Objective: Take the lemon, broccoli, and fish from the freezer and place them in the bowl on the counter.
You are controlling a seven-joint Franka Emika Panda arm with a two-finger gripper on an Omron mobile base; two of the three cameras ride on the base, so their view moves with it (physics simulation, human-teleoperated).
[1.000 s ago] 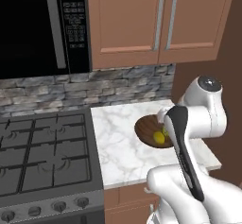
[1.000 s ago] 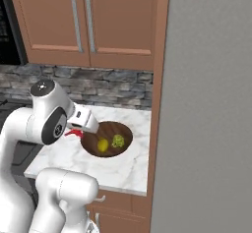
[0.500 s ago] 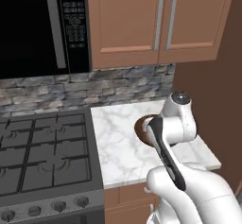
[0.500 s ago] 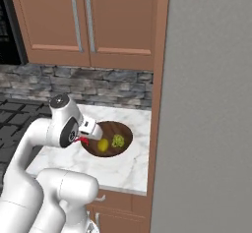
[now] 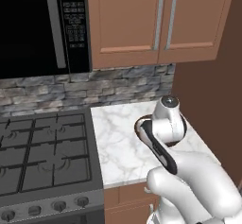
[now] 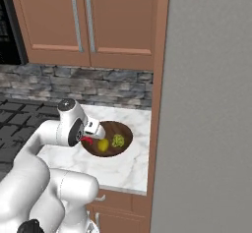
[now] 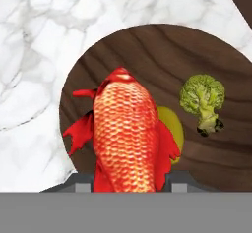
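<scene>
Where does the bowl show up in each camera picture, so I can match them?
Left base view: bowl right of centre on the counter, mostly behind the arm.
Right base view: bowl just left of centre, holding lemon and broccoli.
Hand view: bowl centre and right, under the fish.
Shared landmark: the marble counter.

Bare bowl (image 7: 147,50) floor beyond broccoli (image 7: 203,98) and lemon (image 7: 173,129) (both rightward).

The fish (image 7: 129,129) is red-orange with scales. The bowl (image 7: 147,55) is dark brown wood. The broccoli (image 7: 202,99) is green, the lemon (image 6: 103,145) yellow, the surface (image 7: 34,55) white with grey veins.
</scene>
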